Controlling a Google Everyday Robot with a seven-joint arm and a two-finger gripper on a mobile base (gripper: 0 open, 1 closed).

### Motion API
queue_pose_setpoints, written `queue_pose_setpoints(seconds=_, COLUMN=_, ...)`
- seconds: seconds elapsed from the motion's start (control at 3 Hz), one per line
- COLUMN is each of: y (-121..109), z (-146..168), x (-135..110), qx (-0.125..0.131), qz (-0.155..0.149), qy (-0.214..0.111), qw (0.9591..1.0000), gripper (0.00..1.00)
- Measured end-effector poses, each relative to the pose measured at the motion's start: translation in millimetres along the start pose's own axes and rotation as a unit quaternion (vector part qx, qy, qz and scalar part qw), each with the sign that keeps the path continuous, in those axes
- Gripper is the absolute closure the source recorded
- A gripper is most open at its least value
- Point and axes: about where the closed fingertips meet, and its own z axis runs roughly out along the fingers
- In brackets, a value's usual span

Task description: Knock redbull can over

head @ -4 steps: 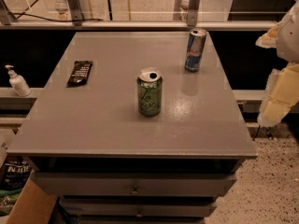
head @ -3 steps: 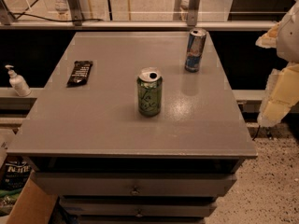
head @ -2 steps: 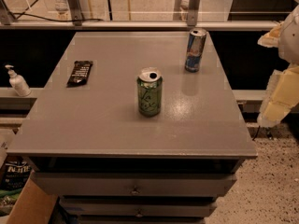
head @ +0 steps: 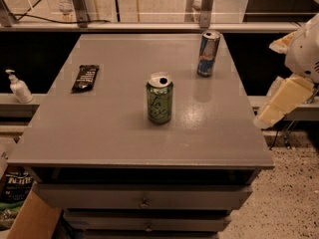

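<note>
The redbull can (head: 208, 53) is slim, blue and silver, and stands upright near the far right of the grey table (head: 99, 133). My gripper (head: 277, 103) is a cream-coloured shape at the right edge of the view. It hangs off the table's right side, well apart from the can and nearer the camera than it. The white arm (head: 306, 49) rises above it.
A wider green can (head: 159, 98) stands upright at the table's middle. A dark snack bar (head: 85, 77) lies at the left. A soap dispenser (head: 19, 87) stands on a ledge left of the table. Drawers (head: 144, 199) front the table and a cardboard box (head: 30, 220) sits at the lower left.
</note>
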Motion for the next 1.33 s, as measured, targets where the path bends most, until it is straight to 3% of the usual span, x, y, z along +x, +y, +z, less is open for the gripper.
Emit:
queue_pose_setpoints(seconds=0.33, y=-32, z=23, x=-10, qx=0.026, qz=0.026, qy=-0.041, qw=0.9985, gripper=0.0)
queue_pose_setpoints(seconds=0.67, y=-64, z=53, x=-21, qx=0.036, qz=0.052, qy=-0.065, qw=0.9959, gripper=0.0)
queue_pose_setpoints(seconds=1.0, y=-94, z=85, x=-23, qx=0.023, qz=0.107, qy=-0.104, qw=0.9885, gripper=0.0)
queue_pose_setpoints(seconds=1.33, y=-94, z=85, x=-24, qx=0.023, qz=0.107, qy=-0.104, qw=0.9885, gripper=0.0)
